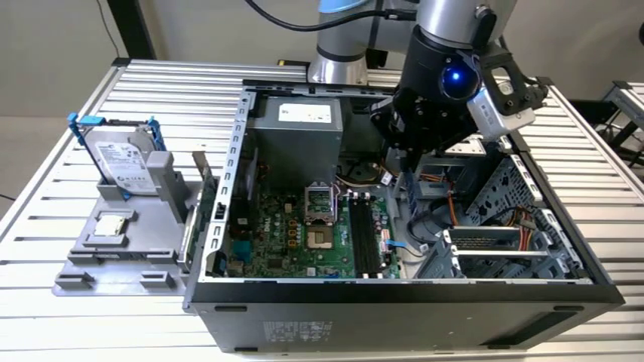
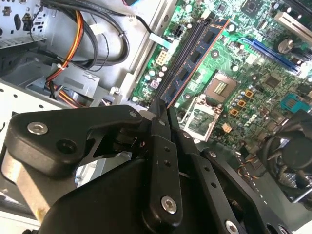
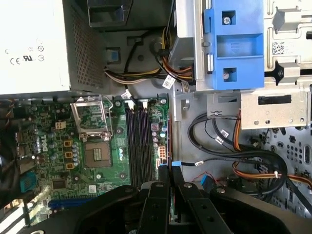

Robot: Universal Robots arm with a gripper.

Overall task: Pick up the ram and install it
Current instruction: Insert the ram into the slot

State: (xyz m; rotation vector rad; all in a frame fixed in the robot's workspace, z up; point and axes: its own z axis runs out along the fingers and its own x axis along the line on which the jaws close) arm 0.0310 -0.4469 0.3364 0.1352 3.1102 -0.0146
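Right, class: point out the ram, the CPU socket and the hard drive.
ram (image 2: pixel 196 57), second wrist view, middle of its board.
CPU socket (image 3: pixel 99 155), first wrist view, its centre.
hard drive (image 1: pixel 123 156), exterior view, its labelled face.

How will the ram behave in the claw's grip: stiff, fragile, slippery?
Probably stiff: the ram juts straight from the claw without sagging. Likely light, being so thin. Possibly fragile: small chips sit exposed on its face.

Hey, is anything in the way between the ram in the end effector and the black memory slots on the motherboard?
Nothing visible. The end effector holds the ram just beside the empty slots; the cables lie off to the side.
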